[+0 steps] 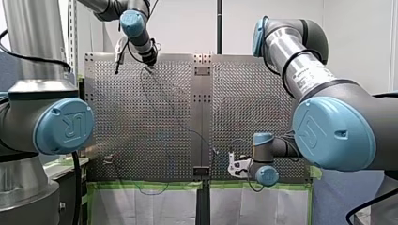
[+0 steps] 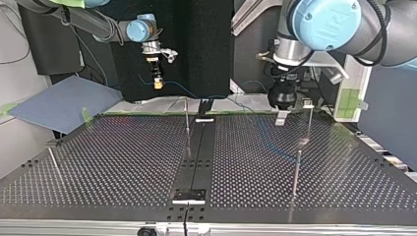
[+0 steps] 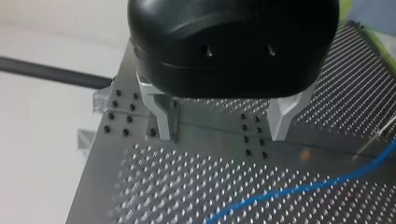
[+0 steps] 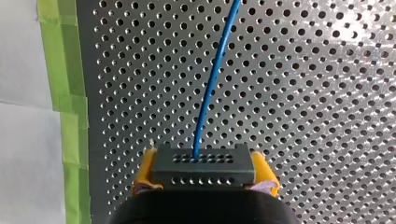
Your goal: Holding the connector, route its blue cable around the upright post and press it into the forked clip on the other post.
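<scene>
Near taped table (image 4: pixel 303 93) edge — right tool (image 4: pixel 204 167) grips connector (image 4: pixel 205 177), cable (image 4: pixel 212 79) ahead.

The dark grey connector (image 4: pixel 203 169), dotted with rows of small holes, sits clamped between the yellow-padded jaws of my right gripper (image 4: pixel 204 176), its blue cable (image 4: pixel 212 79) running out over the perforated worktop (image 4: pixel 327 93).

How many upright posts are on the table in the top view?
4: centre post; far right post, topped by a small clip; near right post; left post, leaning. Others may be hidden.
</scene>
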`<state>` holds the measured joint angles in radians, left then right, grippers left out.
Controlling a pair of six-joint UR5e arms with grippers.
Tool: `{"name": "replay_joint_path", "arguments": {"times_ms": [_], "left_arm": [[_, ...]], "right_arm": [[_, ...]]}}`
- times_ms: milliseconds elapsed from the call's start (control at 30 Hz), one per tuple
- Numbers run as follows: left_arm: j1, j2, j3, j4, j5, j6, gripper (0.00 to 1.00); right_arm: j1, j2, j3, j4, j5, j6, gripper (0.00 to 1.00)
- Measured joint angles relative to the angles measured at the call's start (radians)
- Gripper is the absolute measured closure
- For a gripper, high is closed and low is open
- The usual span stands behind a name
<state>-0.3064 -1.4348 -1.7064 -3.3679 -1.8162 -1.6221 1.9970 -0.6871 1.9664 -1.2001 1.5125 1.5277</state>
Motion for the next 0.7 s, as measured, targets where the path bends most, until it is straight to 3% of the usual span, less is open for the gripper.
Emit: {"name": "replay_joint_path", "arguments": {"times_ms": [200, 500, 700], "left_arm": [[-0.020, -0.048, 0.015, 0.050, 0.007, 0.031, 0.01], [-0.044, -0.128, 0.066, 0.133, 0.000, 0.033, 0.01], [-0.047, -0.144, 0.071, 0.185, -0.022, 0.034, 0.01]], "right_arm": [[0.001, 0.000, 0.000, 0.001, -0.006, 0.005, 1.00], [0.001, 0.000, 0.000, 0.000, -0.013, 0.008, 1.00], [0.001, 0.000, 0.000, 0.001, -0.014, 0.008, 1.00]]}}
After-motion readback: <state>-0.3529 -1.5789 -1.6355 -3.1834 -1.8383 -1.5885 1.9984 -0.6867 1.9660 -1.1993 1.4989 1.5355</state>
